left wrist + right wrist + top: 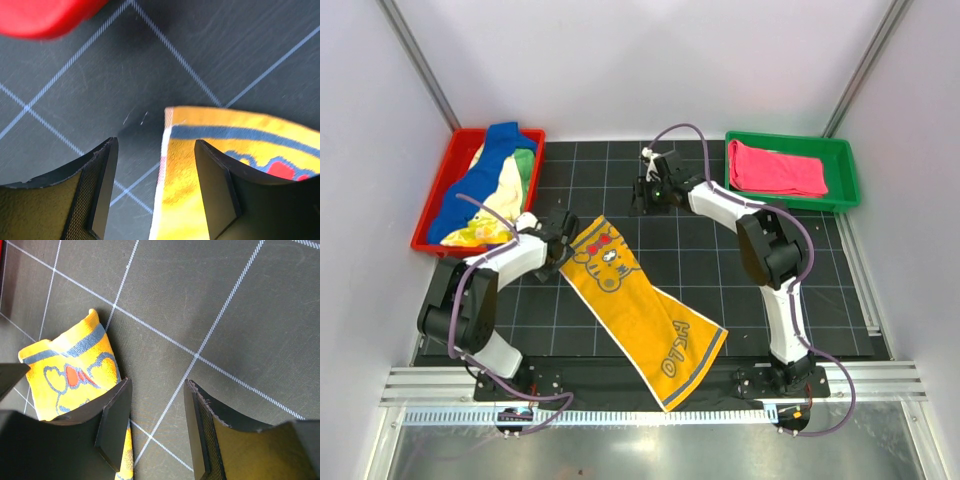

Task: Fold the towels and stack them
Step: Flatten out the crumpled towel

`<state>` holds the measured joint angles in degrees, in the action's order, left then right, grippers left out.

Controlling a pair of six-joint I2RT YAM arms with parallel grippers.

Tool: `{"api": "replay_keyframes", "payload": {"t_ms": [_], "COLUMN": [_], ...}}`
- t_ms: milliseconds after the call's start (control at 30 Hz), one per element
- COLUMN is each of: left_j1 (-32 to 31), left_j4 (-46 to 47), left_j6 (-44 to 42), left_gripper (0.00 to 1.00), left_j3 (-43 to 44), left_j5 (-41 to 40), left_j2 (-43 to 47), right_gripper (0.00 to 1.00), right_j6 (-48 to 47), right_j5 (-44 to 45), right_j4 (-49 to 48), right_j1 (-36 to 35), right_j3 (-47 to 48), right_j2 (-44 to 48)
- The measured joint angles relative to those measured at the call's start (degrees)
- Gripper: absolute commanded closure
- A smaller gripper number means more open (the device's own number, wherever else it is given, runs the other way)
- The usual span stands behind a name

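An orange-yellow towel [638, 310] with a cartoon tiger and lettering lies flat and diagonal on the black grid mat. My left gripper [567, 248] is open at its far left corner. In the left wrist view the towel's corner [182, 190] lies between the open fingers of the left gripper [155, 165]. My right gripper [641, 198] is open and empty over bare mat, just beyond the towel's far end. In the right wrist view the right gripper [157, 405] is beside the towel [75, 360]. Blue, green, yellow and patchwork towels [500, 180] lie heaped in the red tray. A folded pink-red towel [775, 168] lies in the green tray.
The red tray [432, 215] stands at the far left of the mat, and its rim shows in the left wrist view [45, 17]. The green tray [845, 175] stands at the far right. The mat's near edge meets a metal rail [640, 385].
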<state>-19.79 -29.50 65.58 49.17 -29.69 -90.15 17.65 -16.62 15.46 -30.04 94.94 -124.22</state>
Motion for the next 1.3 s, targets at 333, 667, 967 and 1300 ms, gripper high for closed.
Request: {"api": "replay_keyframes", "payload": {"t_ms": [333, 667, 967, 1300], "left_j1": [2.1, 2.2, 2.2, 2.2], "left_j4": [5.5, 6.3, 2.1, -6.5], "left_j6": [-2.3, -4.2, -5.0, -4.5], "left_gripper": [0.62, 1.00, 1.00, 1.00], "left_j3": [0.9, 1.4, 1.0, -1.4], "left_j5": [1.7, 2.7, 3.4, 3.8], "left_j2": [-2.9, -3.0, 10.0, 24.0], "right_gripper": [0.47, 0.47, 0.47, 0.47], "right_j6": [0.1, 0.3, 0.5, 0.7], "right_j5": [-0.7, -2.1, -2.6, -1.9], "right_j4": [-0.4, -0.7, -0.8, -1.1], "right_j1": [-0.2, -0.9, -2.4, -4.3], "right_j3": [0.3, 0.9, 1.8, 3.3], "right_j2": [-0.5, -2.6, -4.2, -4.4]}}
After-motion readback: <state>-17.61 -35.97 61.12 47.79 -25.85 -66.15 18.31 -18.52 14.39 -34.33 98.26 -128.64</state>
